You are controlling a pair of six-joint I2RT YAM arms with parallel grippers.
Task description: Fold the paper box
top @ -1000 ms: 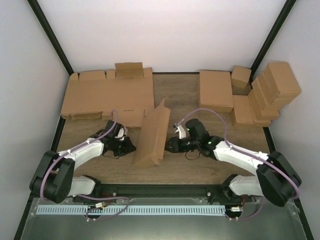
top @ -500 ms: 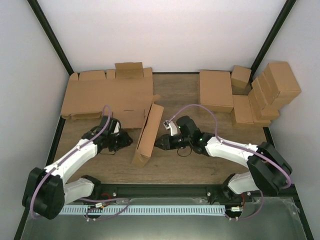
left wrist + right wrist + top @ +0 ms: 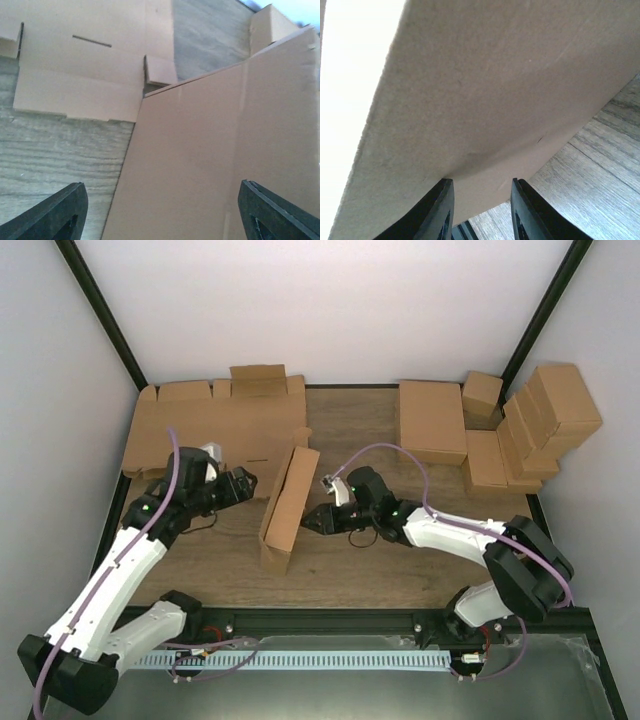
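A wood-grain table (image 3: 400,565) is seen from above, with the two arms mounted at its near edge. A pile of flat, plain brown cardboard blanks (image 3: 215,430) with flaps and slots is spread over the far left corner. Smaller, chunky brown finished boxes (image 3: 540,415) are stacked at the far right corner, some tilted against each other.

The paper box (image 3: 288,505), a wide, shallow piece of plain brown corrugated cardboard, is stood on one long edge near the middle of the table, between the two arms. It is leaned slightly and its length is run from the near side towards the blanks, whose near edge is just reached by its far end. In the left wrist view its broad face (image 3: 215,150) is shown filling the right half, with a small flap raised at the far end.

The left gripper (image 3: 243,483) is held just beside the left face of the box, apart from it, with its jaws spread wide and nothing between them. The right gripper (image 3: 310,519) is set against the right face, low down. Its jaws are kept only narrowly parted, and the tips of its black fingers (image 3: 437,205) are laid against the cardboard; whether any cardboard is pinched cannot be told.
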